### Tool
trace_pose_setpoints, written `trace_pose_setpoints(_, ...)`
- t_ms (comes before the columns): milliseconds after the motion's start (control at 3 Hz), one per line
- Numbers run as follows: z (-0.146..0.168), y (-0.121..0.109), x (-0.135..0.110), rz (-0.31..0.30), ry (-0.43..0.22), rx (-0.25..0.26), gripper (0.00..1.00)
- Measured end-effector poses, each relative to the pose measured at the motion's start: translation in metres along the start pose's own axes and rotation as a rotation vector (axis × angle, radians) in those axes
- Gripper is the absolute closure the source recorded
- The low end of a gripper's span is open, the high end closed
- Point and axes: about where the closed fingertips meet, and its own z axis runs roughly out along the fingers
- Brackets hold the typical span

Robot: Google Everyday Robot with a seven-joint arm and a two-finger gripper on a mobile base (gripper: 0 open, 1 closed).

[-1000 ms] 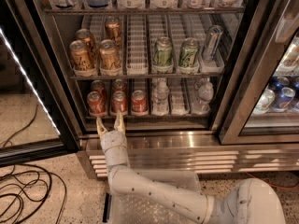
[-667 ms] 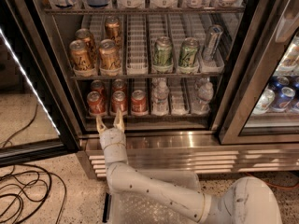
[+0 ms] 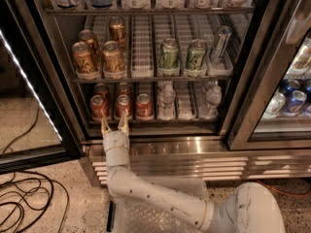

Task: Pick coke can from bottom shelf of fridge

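Your gripper (image 3: 113,125) sits low before the open fridge (image 3: 194,147), its fingers (image 3: 104,126) spread apart and pointing forward, holding nothing, just in front of the bottom shelf (image 3: 160,122) rail. You can see the coke can (image 3: 122,106) upright at the front of that shelf, just above the gripper, with red cans (image 3: 98,107) on either side and water bottles (image 3: 166,101) further right. Gold cans (image 3: 112,57) and green cans (image 3: 170,55) stand one shelf up

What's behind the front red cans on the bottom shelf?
Two more red cans, mostly covered by the front cans; behind the third can, bare track. The open claw sits just before the shelf.
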Motion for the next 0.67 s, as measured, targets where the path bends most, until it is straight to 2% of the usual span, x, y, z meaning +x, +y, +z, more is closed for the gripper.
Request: trace_pose_setpoints(667, 0.0026, -0.0067, 0.0073, 0.004, 0.01, 0.093, 0.45)
